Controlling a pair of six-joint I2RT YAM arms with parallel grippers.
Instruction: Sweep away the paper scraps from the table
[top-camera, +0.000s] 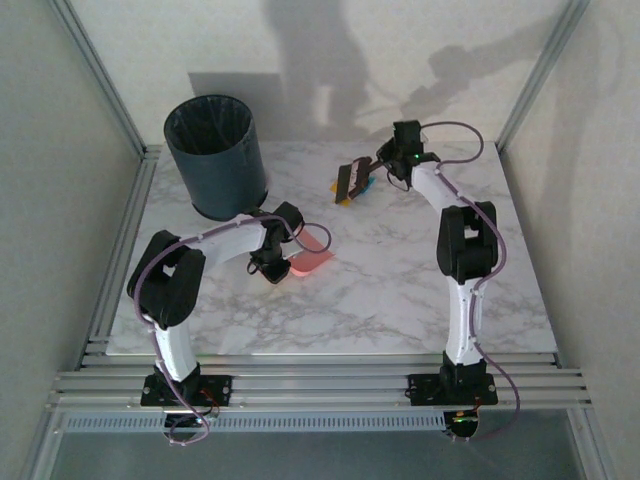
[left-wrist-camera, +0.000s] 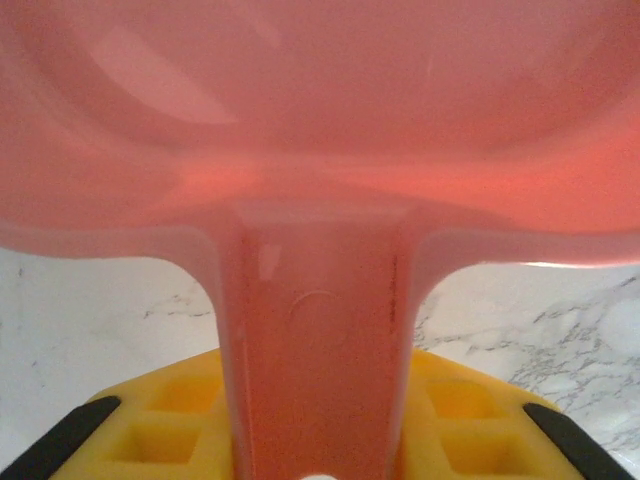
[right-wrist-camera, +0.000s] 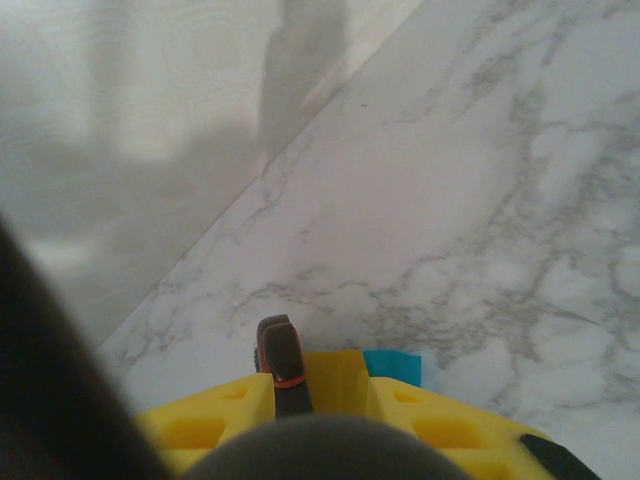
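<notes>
A small heap of paper scraps lies at the far middle of the table (top-camera: 400, 290), orange-yellow ones (top-camera: 343, 198) next to teal-blue ones (top-camera: 366, 186). My right gripper (top-camera: 384, 163) is shut on a dark hand brush (top-camera: 350, 178) whose head stands on that heap. In the right wrist view the brush handle (right-wrist-camera: 281, 362) sits between the yellow fingers (right-wrist-camera: 225, 415), with one teal scrap (right-wrist-camera: 393, 366) just beyond them. My left gripper (top-camera: 272, 266) is shut on the handle of the pink dustpan (top-camera: 312, 250), which rests on the table left of centre. The pan (left-wrist-camera: 320, 120) looks empty in the left wrist view.
A dark round bin (top-camera: 215, 155) with a black liner stands at the back left corner. Aluminium rails (top-camera: 320, 385) run along the near edge, and the pale back wall (right-wrist-camera: 150, 110) is close behind the brush.
</notes>
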